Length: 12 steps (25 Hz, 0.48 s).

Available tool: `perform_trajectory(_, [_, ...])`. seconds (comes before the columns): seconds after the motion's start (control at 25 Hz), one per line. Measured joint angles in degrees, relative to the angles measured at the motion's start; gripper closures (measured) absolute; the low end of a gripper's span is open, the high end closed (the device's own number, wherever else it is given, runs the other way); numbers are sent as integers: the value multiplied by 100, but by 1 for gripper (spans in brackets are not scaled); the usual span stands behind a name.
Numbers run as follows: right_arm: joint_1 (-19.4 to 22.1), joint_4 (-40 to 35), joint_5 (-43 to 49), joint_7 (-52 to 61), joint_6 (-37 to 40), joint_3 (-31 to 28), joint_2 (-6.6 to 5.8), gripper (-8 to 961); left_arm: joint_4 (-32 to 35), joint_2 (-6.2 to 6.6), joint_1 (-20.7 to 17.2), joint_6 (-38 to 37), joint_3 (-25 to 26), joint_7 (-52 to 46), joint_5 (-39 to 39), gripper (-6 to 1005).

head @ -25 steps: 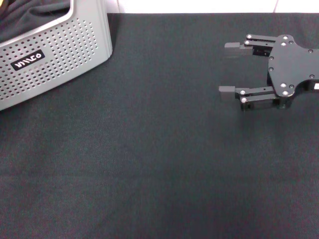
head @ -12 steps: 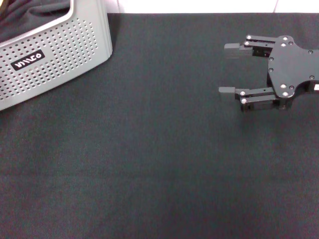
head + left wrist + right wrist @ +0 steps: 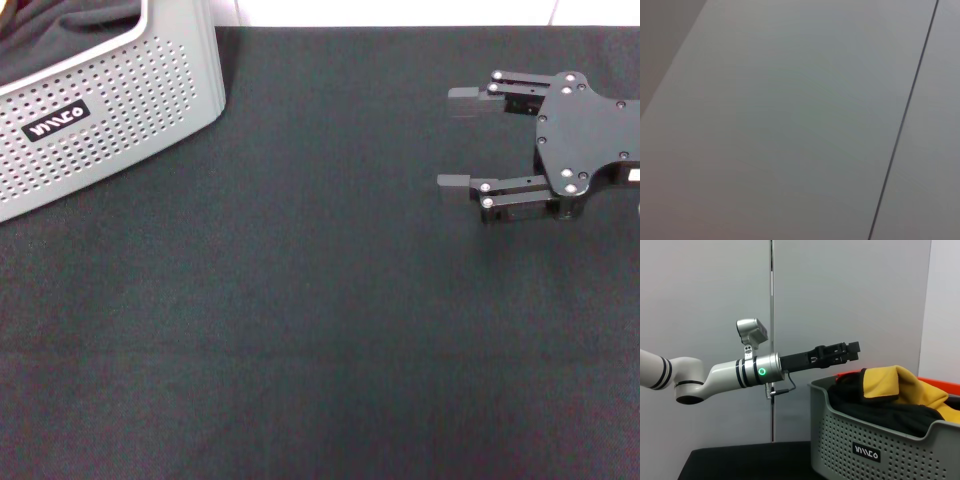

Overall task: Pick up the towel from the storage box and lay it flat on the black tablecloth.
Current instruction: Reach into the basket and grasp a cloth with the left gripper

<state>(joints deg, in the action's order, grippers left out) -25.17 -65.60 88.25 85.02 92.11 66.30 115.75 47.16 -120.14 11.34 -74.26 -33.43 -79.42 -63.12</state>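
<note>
The light grey perforated storage box (image 3: 110,110) stands at the far left of the black tablecloth (image 3: 300,320). In the right wrist view the box (image 3: 880,440) holds a yellow-orange fold of the towel (image 3: 890,385) lying among a dark black fabric bundle (image 3: 865,405). The towel's grey-green face is hidden. My left gripper (image 3: 850,351) hovers in the air above the box, apart from the cloth. My right gripper (image 3: 450,140) is open and empty over the tablecloth at the right, its fingers pointing toward the box.
The head view shows only dark fabric (image 3: 60,25) inside the box. A white strip (image 3: 400,12) runs along the tablecloth's far edge. The left wrist view shows only a grey wall (image 3: 790,120) with a thin seam.
</note>
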Motion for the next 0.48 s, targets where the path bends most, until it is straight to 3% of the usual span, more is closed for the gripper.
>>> perform_trajectory(0.48, [-5, 26, -2, -41, 0, -3, 0, 134, 71, 6, 80, 586, -55, 70, -134, 151])
